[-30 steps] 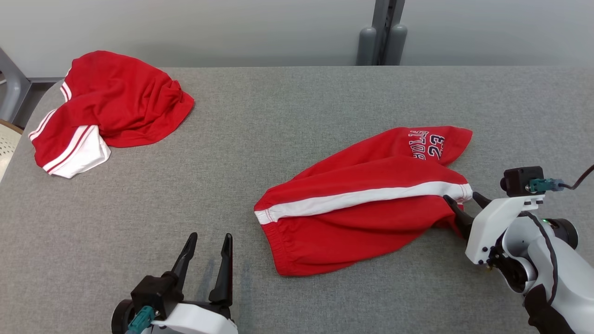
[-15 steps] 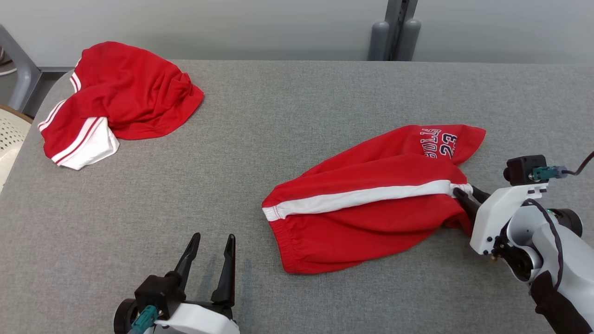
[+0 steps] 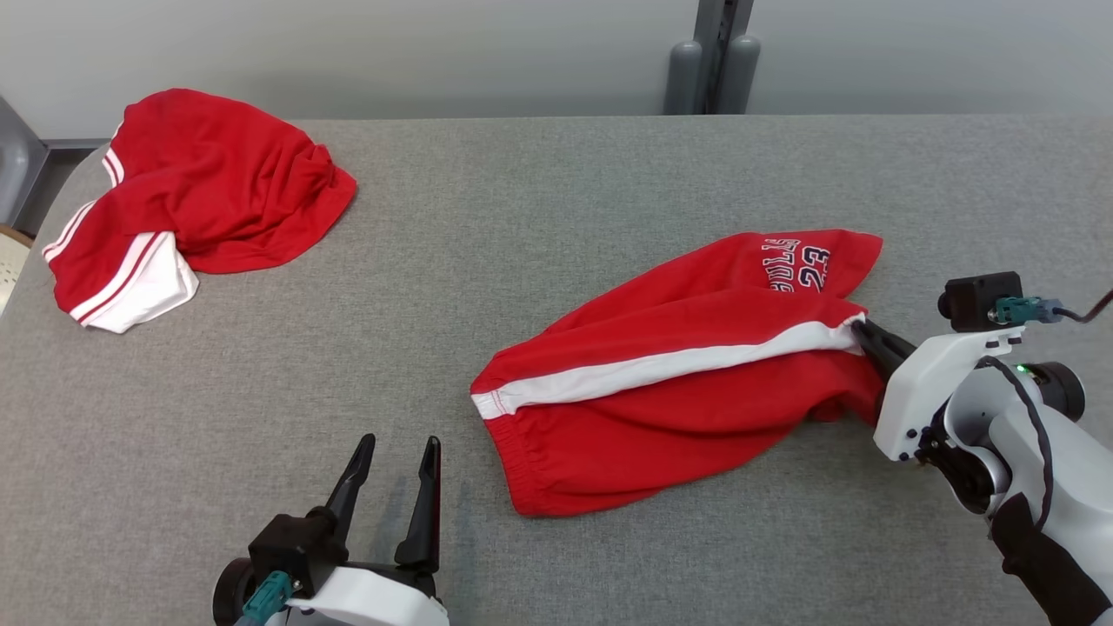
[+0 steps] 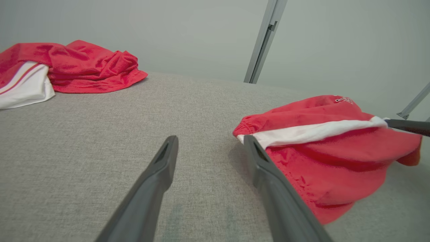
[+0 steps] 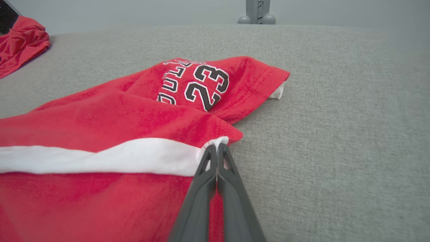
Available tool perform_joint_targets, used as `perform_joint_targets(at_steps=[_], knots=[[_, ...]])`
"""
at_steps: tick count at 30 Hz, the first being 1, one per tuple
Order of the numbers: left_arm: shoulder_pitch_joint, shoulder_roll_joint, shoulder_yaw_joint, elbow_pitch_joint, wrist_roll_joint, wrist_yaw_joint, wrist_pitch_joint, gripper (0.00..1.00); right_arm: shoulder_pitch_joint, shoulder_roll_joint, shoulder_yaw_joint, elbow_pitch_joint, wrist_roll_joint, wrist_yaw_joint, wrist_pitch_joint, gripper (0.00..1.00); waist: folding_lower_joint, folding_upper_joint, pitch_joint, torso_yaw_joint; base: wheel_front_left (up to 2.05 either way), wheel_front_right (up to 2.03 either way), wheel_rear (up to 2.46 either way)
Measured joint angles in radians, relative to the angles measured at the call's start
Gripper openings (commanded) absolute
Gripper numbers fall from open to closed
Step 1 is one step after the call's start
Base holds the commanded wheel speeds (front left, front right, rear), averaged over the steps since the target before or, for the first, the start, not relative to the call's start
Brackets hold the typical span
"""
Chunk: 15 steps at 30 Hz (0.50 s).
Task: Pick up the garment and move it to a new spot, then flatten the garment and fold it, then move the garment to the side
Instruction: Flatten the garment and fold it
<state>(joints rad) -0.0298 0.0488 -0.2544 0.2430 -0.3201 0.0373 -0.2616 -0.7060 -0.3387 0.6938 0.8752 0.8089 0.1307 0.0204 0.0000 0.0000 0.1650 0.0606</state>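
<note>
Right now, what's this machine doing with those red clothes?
The robot's right gripper is pinched shut on the white-striped hem of the red shorts, which lie crumpled on the grey table. Its left gripper hovers open nearby, holding nothing. A second red garment sits bunched at the far left corner.

Right pincer (image 3: 861, 331) pinching red shorts' (image 3: 661, 391) white-striped hem, left pincer (image 3: 393, 474) spread, second red garment (image 3: 191, 204) far left
</note>
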Motion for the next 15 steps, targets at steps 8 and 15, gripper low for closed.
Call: perform_joint_targets(at_steps=[8,15], knots=[[-0.006,0.0,-0.031,0.002,-0.069,-0.038,0.0,1.0,0.03,-0.034,0.021,-0.098,0.0,0.0,-0.107,0.0,0.0,0.0,-0.017,-0.027,0.0,0.0,0.0],[-0.06,0.0,-0.077,0.059,-0.139,-0.053,0.053,1.0,0.09,-0.056,-0.005,-0.196,-0.022,0.0,-0.146,0.0,0.0,0.0,-0.026,-0.058,0.0,0.0,0.0]])
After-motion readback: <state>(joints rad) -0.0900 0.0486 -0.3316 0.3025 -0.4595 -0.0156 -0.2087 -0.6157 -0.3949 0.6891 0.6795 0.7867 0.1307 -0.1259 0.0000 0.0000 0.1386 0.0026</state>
